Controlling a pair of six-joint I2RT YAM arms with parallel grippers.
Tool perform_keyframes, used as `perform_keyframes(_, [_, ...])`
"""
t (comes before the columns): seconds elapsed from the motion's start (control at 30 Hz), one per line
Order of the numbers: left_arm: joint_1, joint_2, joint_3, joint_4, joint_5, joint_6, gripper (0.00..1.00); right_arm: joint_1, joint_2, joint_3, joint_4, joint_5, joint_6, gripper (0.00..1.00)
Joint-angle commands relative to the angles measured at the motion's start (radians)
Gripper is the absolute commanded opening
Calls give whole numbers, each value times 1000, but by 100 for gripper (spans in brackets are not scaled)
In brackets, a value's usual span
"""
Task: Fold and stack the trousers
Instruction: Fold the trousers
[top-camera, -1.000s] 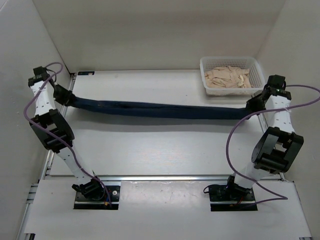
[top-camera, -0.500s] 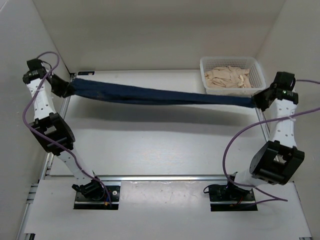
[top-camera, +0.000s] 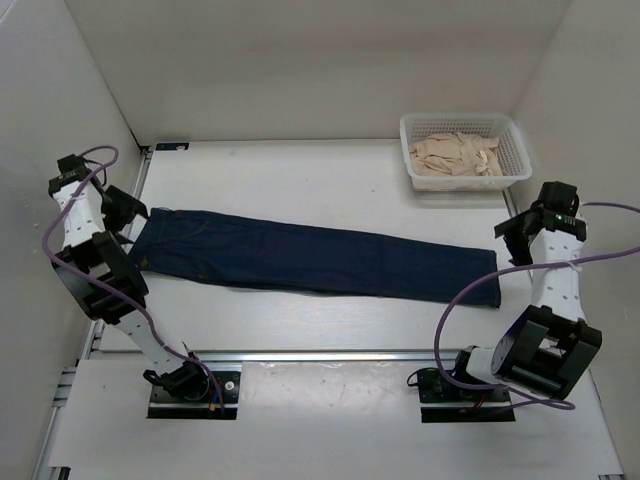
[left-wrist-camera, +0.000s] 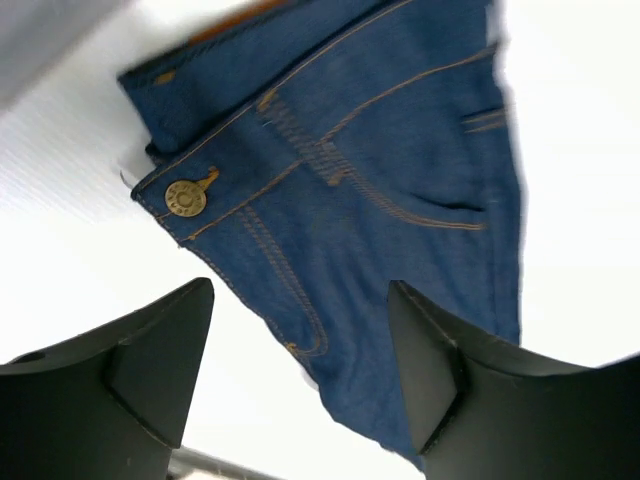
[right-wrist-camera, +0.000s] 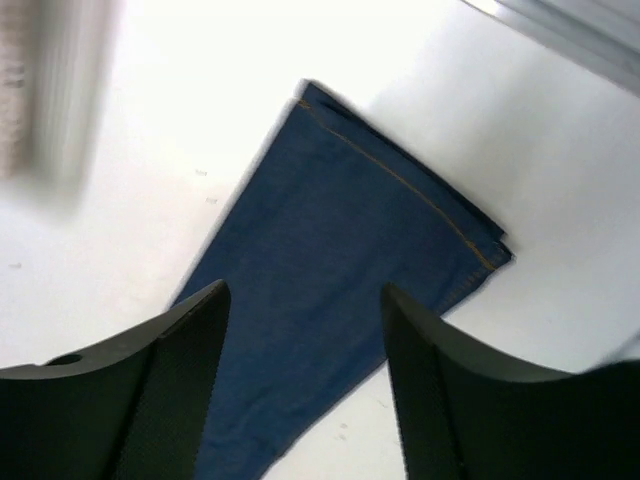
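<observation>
White table (top-camera: 300, 170) seen from above. Trousers (top-camera: 310, 258) lie flat across the middle of the frame, legs laid together, waist at left, hems at lower right. White basket (top-camera: 515, 150), upper right, holds beige cloth (top-camera: 455, 155). Left gripper (left-wrist-camera: 300, 340), jaws spread and holding nothing, hovers over the waist near the brass button (left-wrist-camera: 184, 197). Right gripper (right-wrist-camera: 305, 320), likewise spread, hovers over the hems.

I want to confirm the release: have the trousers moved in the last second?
Yes. The trousers dropped flat and shifted toward the near side, away from the white basket, which they nearly met before.
</observation>
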Motion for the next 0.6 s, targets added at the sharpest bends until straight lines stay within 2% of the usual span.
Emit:
perform_keyframes(0.0, [-36,-113,81,-18,-76,39,77,39,-9,92,40,-27,-83,65])
perform_keyframes(0.1, [-46,-135,59,-18,-124,62,77,69,0,111,17,-40,-139,52])
perform_keyframes(0.13, [-46,-135,34,-18,-133,82,77,78,0,102,17,-40,-148,42])
perform_keyframes(0.23, [-46,-135,4,-18,-150,82,78,78,-11,62,6,-43,-171,27])
perform_keyframes(0.37, [-46,-65,-19,-6,-247,-5,79,78,-49,-16,22,-170,-182,28])
perform_keyframes(0.43, [-46,-32,-19,3,-274,-16,73,78,-49,-16,22,-202,-193,32])
perform_keyframes(0.5, [-46,0,-19,21,-284,-16,73,78,-49,-7,22,-227,-205,36])
perform_keyframes(0.57, [-46,18,-19,31,-284,-25,79,87,-49,5,-1,-227,-205,40])
